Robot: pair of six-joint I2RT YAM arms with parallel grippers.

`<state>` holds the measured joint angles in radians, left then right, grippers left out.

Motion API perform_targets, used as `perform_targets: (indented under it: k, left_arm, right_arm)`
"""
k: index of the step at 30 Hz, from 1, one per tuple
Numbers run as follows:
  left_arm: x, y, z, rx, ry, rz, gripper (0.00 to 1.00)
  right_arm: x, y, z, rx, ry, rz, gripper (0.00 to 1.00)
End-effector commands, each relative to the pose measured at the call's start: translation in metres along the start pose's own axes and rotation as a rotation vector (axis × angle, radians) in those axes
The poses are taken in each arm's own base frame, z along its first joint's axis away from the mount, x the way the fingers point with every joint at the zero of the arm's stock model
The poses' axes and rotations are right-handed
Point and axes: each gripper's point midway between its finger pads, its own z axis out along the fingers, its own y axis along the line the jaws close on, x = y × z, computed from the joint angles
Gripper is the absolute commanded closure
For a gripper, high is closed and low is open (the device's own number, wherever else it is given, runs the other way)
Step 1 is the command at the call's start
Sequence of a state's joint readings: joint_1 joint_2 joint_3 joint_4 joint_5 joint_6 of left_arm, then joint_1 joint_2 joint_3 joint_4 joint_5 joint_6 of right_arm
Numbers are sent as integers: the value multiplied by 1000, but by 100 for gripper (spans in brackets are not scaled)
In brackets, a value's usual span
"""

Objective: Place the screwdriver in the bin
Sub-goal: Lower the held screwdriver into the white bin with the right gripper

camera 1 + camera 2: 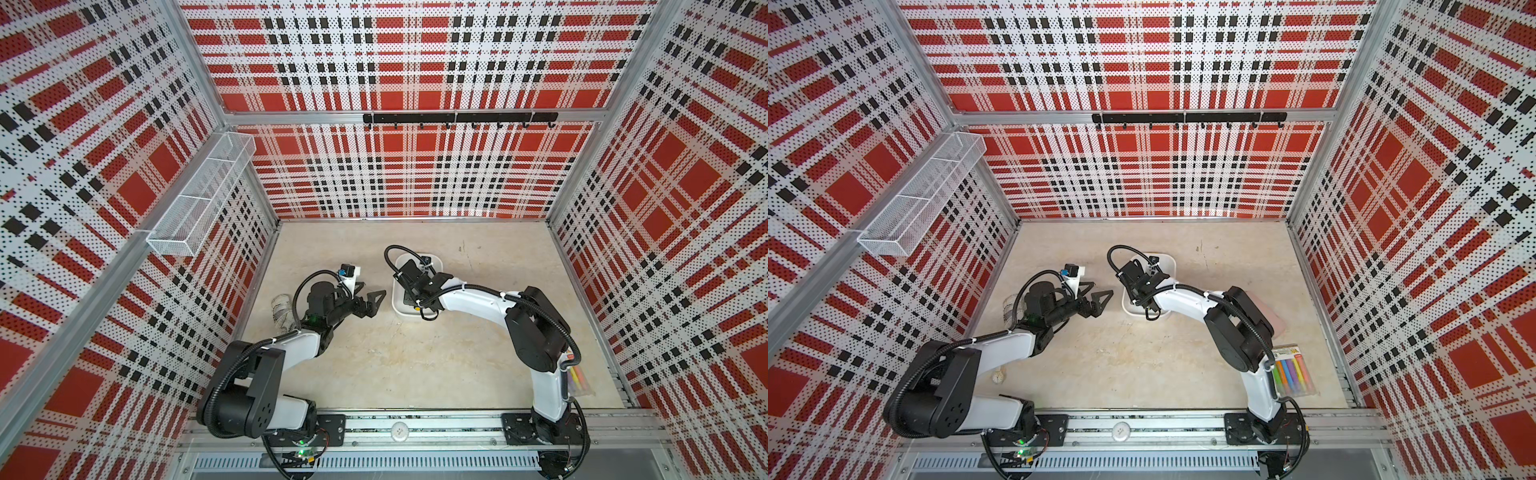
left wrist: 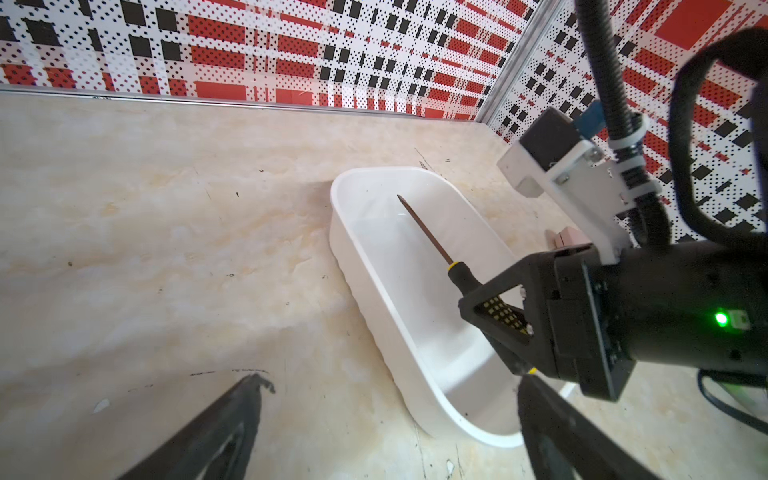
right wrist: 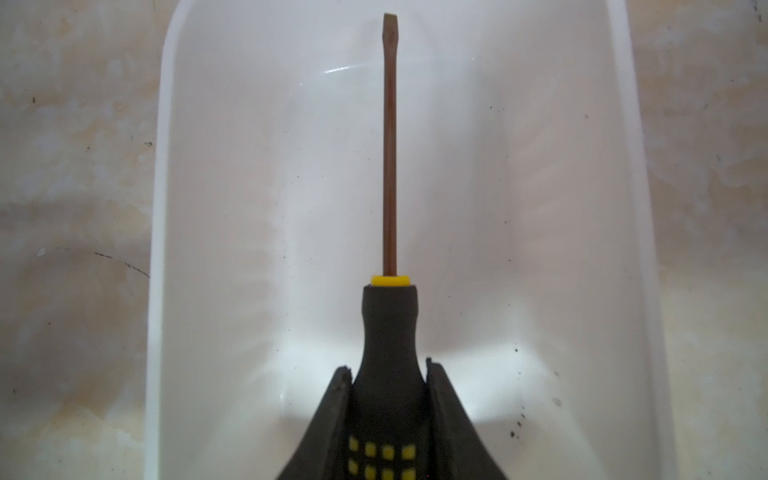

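The screwdriver (image 3: 388, 324) has a black handle with yellow dots and a thin brownish shaft. My right gripper (image 3: 388, 372) is shut on its handle. It hangs over the inside of the white bin (image 3: 157, 249), with the shaft running lengthwise toward the bin's far end (image 2: 428, 239). Whether the tip touches the bin floor I cannot tell. In both top views the right wrist covers most of the bin (image 1: 435, 262) (image 1: 1168, 262). My left gripper (image 1: 371, 291) (image 1: 1098, 289) stands open and empty over the table, left of the bin (image 2: 353, 266).
A pack of coloured markers (image 1: 1293, 372) lies by the right arm's base, and a pink object (image 1: 1278, 321) lies behind that arm. A crumpled clear plastic piece (image 1: 282, 311) sits left of the left wrist. A wire-mesh basket (image 1: 199, 199) hangs on the left wall.
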<state>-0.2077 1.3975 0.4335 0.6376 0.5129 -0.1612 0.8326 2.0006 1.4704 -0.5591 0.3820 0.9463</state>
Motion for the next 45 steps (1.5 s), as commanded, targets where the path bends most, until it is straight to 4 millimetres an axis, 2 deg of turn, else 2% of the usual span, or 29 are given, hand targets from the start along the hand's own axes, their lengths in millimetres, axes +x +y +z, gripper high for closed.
perform_targets:
  k: [1, 22, 45]
  left_arm:
    - [-1, 1, 0, 7, -9, -5, 2]
    - [-1, 0, -1, 15, -8, -4, 2]
    - [0, 0, -2, 15, -8, -9, 2]
  right_arm:
    - [1, -3, 4, 21, 22, 4, 100]
    - [17, -8, 28, 35, 91, 0, 100]
    - [27, -12, 38, 54, 116, -4, 100]
